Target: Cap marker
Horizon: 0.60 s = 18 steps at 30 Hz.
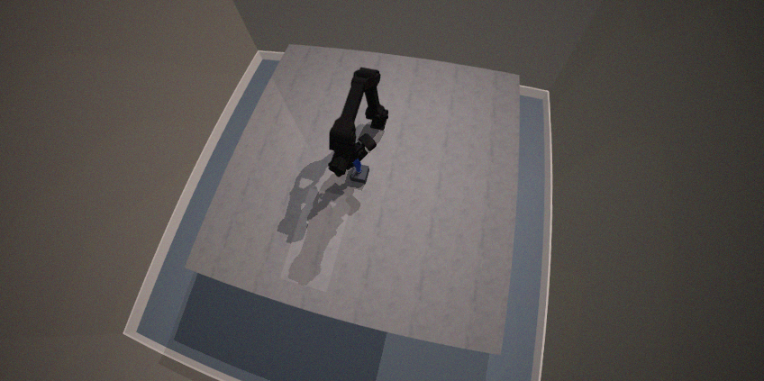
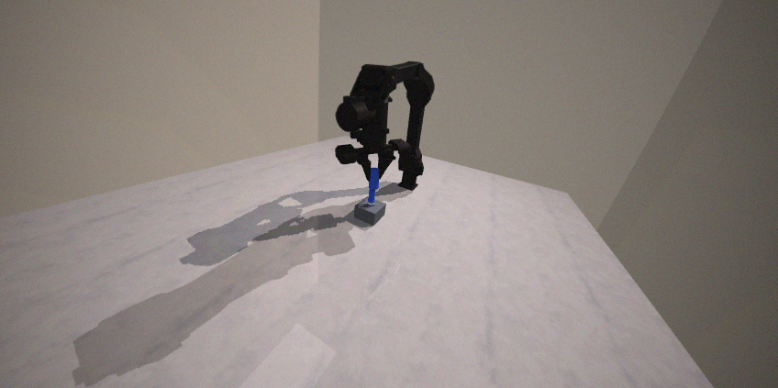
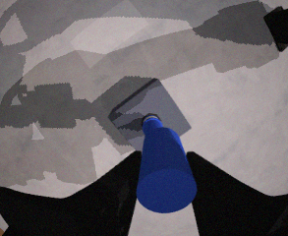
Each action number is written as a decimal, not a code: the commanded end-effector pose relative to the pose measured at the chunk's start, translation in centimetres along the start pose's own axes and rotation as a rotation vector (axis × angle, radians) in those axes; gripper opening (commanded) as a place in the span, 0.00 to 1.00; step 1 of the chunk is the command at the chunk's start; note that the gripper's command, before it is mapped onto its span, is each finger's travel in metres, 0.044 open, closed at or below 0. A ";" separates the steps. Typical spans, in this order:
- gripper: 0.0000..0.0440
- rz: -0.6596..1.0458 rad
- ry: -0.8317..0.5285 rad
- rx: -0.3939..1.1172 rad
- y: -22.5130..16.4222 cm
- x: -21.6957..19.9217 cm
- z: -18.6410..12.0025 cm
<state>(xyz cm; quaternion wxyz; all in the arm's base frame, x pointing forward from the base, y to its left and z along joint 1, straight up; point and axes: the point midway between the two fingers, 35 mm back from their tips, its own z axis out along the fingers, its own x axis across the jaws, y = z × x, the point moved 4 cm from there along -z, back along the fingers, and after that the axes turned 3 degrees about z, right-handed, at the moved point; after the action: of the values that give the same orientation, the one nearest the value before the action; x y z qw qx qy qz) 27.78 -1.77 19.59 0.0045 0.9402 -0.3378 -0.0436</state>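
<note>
One blue cap (image 1: pixel 357 163) (image 2: pixel 373 178) (image 3: pixel 165 184), gripped by the claw (image 1: pixel 358 160) (image 2: pixel 374 172) (image 3: pixel 163 157), apparently for pressing down. One marker (image 2: pixel 371 197) (image 3: pixel 152 123), below at six o'clock in the exterior view, braced near-upright by its grey holder block (image 1: pixel 359 180) (image 2: pixel 370 213) (image 3: pixel 170 115) on the tabletop (image 1: pixel 439 189) (image 2: pixel 463 285) (image 3: pixel 232 123); seating unclear.

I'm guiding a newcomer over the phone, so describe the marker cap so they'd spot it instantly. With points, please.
Follow the black arm (image 1: pixel 350 104) (image 2: pixel 417 122) down to its tool (image 2: pixel 374 173) (image 3: pixel 165 172). The marker cap (image 2: pixel 373 178) (image 3: pixel 165 189) is the blue cylinder between the fingers, wider than the blue marker (image 2: pixel 372 196) (image 3: pixel 152 126) below.
</note>
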 end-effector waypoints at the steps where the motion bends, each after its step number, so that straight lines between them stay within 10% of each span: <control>1: 0.00 0.004 -0.015 -0.008 0.0 0.1 0.8; 18: 0.00 -0.027 -0.058 -0.024 0.0 0.3 4.8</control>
<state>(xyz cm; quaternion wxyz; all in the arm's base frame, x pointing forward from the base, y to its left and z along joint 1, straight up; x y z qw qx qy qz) 28.12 -1.90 15.74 0.0030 0.9423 -0.3297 -0.0575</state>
